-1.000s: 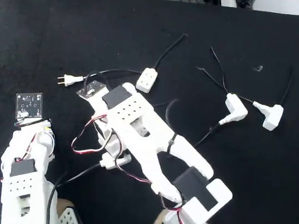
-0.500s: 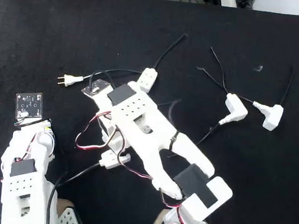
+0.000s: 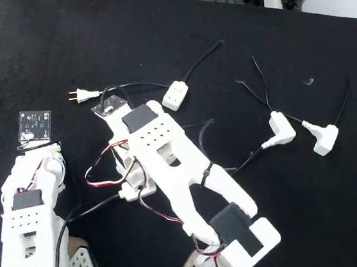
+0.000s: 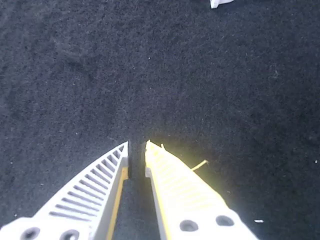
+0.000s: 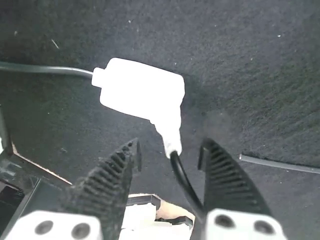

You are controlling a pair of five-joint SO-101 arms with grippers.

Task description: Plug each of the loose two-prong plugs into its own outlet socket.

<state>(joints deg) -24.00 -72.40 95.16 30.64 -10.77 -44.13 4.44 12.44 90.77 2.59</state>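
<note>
- Black table (image 3: 48, 35) is carrying everything. Its bare dark surface is lying under and ahead of the left jaws.
- Right arm (image 3: 187, 173) is stretching diagonally over the middle of the table and covering parts of the black cables beneath it.
- Left arm (image 3: 26, 210) is sitting at the table's near corner.
- Right gripper (image 5: 170, 146) is closing, jaws half open and grasping nothing.
- Left gripper (image 4: 136, 145) is clenched down to a thin slit, with nothing between the jaws.
- White block (image 5: 140, 90) is lying flat just beyond the right jaw tips. Its narrow end is pointing into the gap between them.
- Black cable (image 5: 184, 182) is running from that narrow end back through the gap, close to one jaw and crowding it.
- White socket (image 3: 176, 95), angled white plug (image 3: 281, 130) and a second white plug (image 3: 323, 138) are lying on their cables, well off from the left jaws.
- Loose two-prong plug (image 3: 83, 95) is lying unplugged with its prongs bare, apart from the left jaws.
- Small white piece (image 4: 222, 3) is showing far ahead of the left jaws.
</note>
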